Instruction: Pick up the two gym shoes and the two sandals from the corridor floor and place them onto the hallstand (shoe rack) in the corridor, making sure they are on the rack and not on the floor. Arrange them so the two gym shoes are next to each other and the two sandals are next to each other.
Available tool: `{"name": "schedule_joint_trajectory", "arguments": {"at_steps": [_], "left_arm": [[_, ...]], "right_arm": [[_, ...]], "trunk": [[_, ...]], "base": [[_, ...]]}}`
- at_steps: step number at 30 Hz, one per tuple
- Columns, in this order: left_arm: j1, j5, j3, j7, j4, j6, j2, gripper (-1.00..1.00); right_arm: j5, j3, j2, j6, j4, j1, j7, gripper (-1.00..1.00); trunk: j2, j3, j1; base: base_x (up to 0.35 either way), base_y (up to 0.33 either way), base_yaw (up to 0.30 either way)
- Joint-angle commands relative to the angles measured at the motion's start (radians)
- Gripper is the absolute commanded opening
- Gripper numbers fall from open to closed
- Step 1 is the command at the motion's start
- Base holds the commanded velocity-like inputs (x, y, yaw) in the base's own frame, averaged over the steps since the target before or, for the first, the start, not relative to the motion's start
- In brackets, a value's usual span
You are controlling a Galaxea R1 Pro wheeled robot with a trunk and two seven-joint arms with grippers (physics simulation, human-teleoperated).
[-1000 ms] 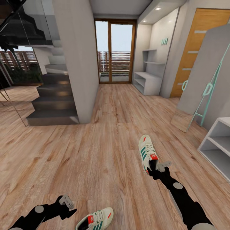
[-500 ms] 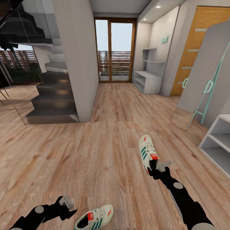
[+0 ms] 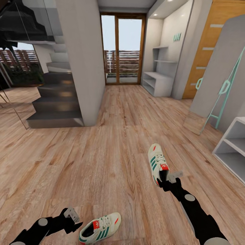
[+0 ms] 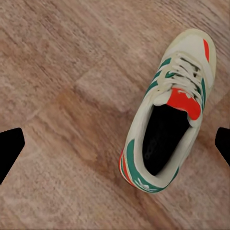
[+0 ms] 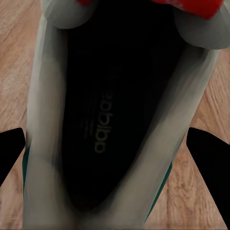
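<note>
My right gripper [image 3: 167,177] is shut on the heel end of a cream gym shoe [image 3: 156,162] with green stripes; its toe points away from me. In the right wrist view the shoe's dark opening [image 5: 115,120] sits between the two fingers. The second gym shoe [image 3: 101,228] lies on the corridor floor [image 3: 112,143], just right of my open left gripper [image 3: 72,215]. The left wrist view looks down on that shoe [image 4: 167,120], off to one side between the spread fingers. The pale hallstand [image 3: 157,81] stands far down the corridor, right of the glass door. The sandals are out of view.
A grey staircase [image 3: 58,102] and a wall pillar [image 3: 81,61] stand at the left. A leaning grey panel with a teal ladder frame [image 3: 221,88] and a low white open shelf unit [image 3: 233,146] line the right side. A wooden door [image 3: 204,51] is behind them.
The whole view has shifted: floor, stairs, door and the loose shoe drifted upward in the picture. Both arms and the held shoe kept their place, so the camera moved.
</note>
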Motion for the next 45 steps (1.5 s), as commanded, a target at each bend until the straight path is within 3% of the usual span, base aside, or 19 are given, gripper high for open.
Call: {"name": "schedule_joint_trajectory", "arguments": {"at_steps": [1, 5, 17, 19, 21, 23, 29, 45], "left_arm": [[-0.004, -0.010, 0.007, -0.006, -0.001, -0.003, -0.002, 1.00], [-0.010, -0.011, 0.006, -0.009, -0.002, 0.001, -0.008, 1.00], [-0.010, -0.021, 0.002, -0.012, -0.002, -0.003, -0.018, 1.00], [-0.012, -0.032, -0.018, -0.016, -0.002, -0.002, -0.025, 1.00], [-0.037, -0.063, -0.072, -0.056, -0.034, 0.016, -0.046, 1.00], [-0.053, -0.068, -0.081, -0.100, -0.062, 0.058, -0.046, 1.00], [-0.062, -0.071, -0.088, -0.166, -0.118, 0.117, -0.045, 1.00], [-0.048, -0.070, -0.087, -0.174, -0.127, 0.114, -0.042, 1.00]], "right_arm": [[0.009, -0.003, 0.001, 0.005, -0.002, 0.000, 0.007, -1.00], [0.009, -0.003, 0.001, 0.005, -0.002, 0.000, 0.007, -1.00], [0.009, -0.003, 0.001, 0.005, -0.002, 0.000, 0.007, -1.00], [0.009, -0.003, 0.001, 0.005, -0.002, 0.000, 0.007, -1.00], [0.009, -0.002, 0.001, 0.005, -0.002, 0.000, 0.007, -1.00], [0.009, -0.002, 0.001, 0.005, -0.002, 0.000, 0.007, -1.00], [0.009, -0.001, 0.001, 0.005, -0.002, 0.000, 0.007, -1.00], [0.009, -0.002, 0.001, 0.005, -0.005, 0.000, 0.007, -1.00]], "trunk": [[-0.008, -0.006, 0.004], [-0.036, -0.025, 0.019], [-0.038, -0.090, 0.024], [-0.039, -0.101, 0.025], [-0.039, -0.112, 0.026], [-0.040, -0.123, 0.027], [-0.040, -0.131, 0.027], [-0.040, -0.134, 0.027]], "base": [[0.000, 0.000, 0.001], [0.000, 0.000, 0.000], [0.000, 0.000, 0.000], [0.000, 0.000, 0.000], [0.000, 0.000, 0.000], [0.000, 0.000, 0.000], [0.000, 0.000, 0.000], [0.043, 0.028, 0.000]]}}
